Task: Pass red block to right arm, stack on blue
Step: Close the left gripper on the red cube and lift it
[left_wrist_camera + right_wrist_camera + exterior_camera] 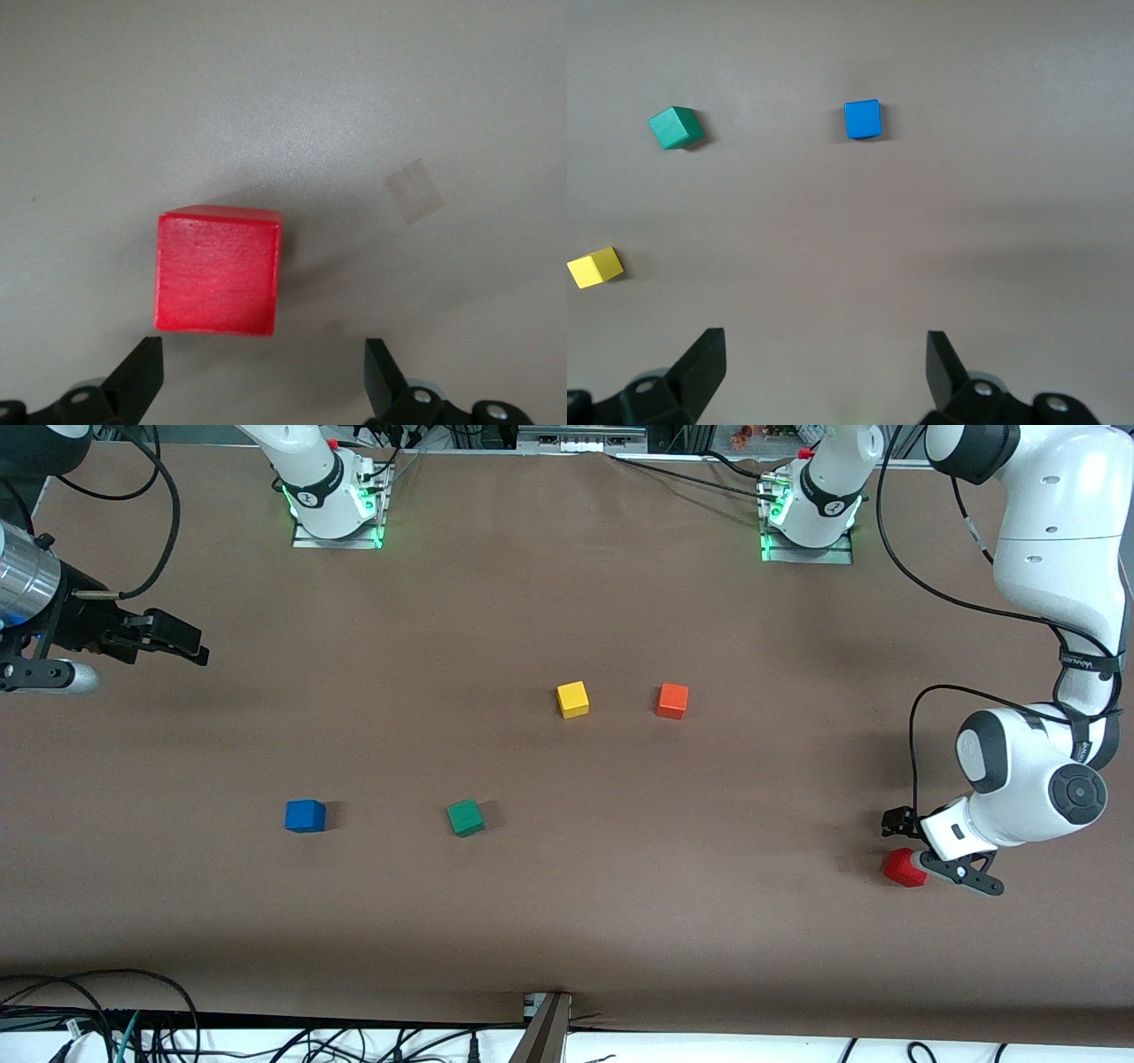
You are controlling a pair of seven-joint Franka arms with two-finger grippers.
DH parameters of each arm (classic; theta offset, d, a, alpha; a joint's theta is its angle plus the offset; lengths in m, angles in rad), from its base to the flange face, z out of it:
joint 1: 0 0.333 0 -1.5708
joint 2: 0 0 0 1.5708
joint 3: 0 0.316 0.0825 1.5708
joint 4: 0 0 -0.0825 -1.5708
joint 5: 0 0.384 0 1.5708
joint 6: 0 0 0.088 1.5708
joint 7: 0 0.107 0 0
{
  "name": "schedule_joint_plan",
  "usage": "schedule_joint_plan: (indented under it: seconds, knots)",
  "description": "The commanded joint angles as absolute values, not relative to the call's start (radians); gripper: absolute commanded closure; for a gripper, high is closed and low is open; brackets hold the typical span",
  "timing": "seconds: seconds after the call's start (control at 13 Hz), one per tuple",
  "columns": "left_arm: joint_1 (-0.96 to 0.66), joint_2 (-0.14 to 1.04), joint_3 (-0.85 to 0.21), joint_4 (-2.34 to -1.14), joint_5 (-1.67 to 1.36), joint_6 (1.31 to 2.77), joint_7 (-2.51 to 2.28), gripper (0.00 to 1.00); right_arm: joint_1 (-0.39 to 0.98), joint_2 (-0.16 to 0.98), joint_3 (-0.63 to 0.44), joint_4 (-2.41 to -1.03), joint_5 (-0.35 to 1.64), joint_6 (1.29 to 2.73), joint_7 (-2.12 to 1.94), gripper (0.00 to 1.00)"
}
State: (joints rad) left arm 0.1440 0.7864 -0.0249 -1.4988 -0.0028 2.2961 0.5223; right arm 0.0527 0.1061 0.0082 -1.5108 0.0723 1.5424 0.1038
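Observation:
The red block (904,866) lies on the table at the left arm's end, nearer to the front camera than the other cubes. My left gripper (941,859) is low beside it and open. In the left wrist view the red block (219,270) lies just ahead of the left gripper (264,363), not between its fingertips. The blue cube (305,815) lies toward the right arm's end. My right gripper (182,644) is open and empty, held up over the table edge at the right arm's end. The right wrist view shows the right gripper (824,359) and the blue cube (862,119) well apart.
A green cube (465,817) lies beside the blue one, toward the left arm's end. A yellow cube (573,699) and an orange-red cube (671,701) lie side by side mid-table, farther from the front camera. A small tape patch (415,190) is on the table near the red block.

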Motion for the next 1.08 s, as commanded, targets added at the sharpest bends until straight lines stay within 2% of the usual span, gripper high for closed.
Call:
schedule_joint_plan:
  seconds: [0.0,0.62,1.0]
  knots:
    - [0.141,0.833,-0.023,-1.425,0.011,2.293,0.541,0.00,0.051,0.120,0.012,-1.489,0.071,1.542,0.107,0.00]
    - [0.140,0.870,-0.025,-1.364,0.003,2.295,0.526,0.00,0.052,0.121,0.012,-1.489,0.071,1.543,0.107,0.00]
    - [0.132,0.913,-0.025,-1.284,0.012,2.295,0.541,0.00,0.054,0.121,0.012,-1.489,0.071,1.543,0.106,0.00]
